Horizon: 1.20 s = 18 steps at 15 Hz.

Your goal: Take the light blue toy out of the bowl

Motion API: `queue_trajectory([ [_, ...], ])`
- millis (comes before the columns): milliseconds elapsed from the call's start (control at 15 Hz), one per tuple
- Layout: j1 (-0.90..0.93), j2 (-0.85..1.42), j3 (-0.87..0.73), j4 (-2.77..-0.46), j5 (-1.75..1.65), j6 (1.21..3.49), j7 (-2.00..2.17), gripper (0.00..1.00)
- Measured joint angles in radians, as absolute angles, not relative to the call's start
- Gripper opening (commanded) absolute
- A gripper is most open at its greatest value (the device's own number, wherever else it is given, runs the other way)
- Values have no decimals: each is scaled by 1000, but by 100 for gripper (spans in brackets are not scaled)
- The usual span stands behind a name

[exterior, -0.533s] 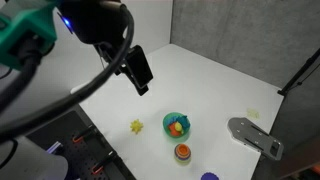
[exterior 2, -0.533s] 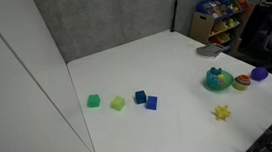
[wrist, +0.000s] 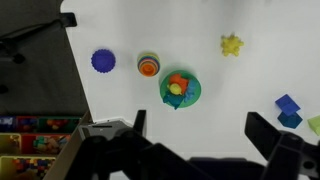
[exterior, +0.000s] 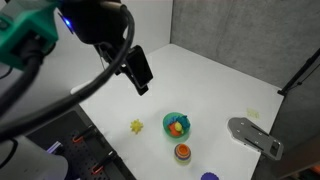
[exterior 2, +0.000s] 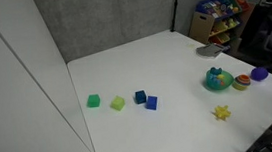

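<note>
The teal-green bowl (exterior: 177,125) sits on the white table, in both exterior views (exterior 2: 216,79) and in the wrist view (wrist: 181,89). It holds small toys: an orange one, a yellow one and the light blue toy (wrist: 172,97) at its edge. My gripper (exterior: 138,68) hangs high above the table, up and left of the bowl. In the wrist view the gripper (wrist: 198,130) is open and empty, with the bowl just beyond the gap between the fingers.
A yellow toy (exterior: 137,126), an orange-red round object (exterior: 182,152) and a dark blue-purple round object (wrist: 103,61) lie near the bowl. A grey flat piece (exterior: 255,136) lies at the table edge. Two blue cubes (exterior 2: 145,99) and two green cubes (exterior 2: 93,101) lie farther off.
</note>
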State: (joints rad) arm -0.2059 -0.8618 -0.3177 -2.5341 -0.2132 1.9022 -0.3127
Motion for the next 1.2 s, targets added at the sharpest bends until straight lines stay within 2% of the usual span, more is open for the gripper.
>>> queue_trajectory([
  [467,-148,-772,-286,-2599,-197,2059,-266,100],
  [1200,-130,-346,-244,-2584,-133,2394,-213,100],
])
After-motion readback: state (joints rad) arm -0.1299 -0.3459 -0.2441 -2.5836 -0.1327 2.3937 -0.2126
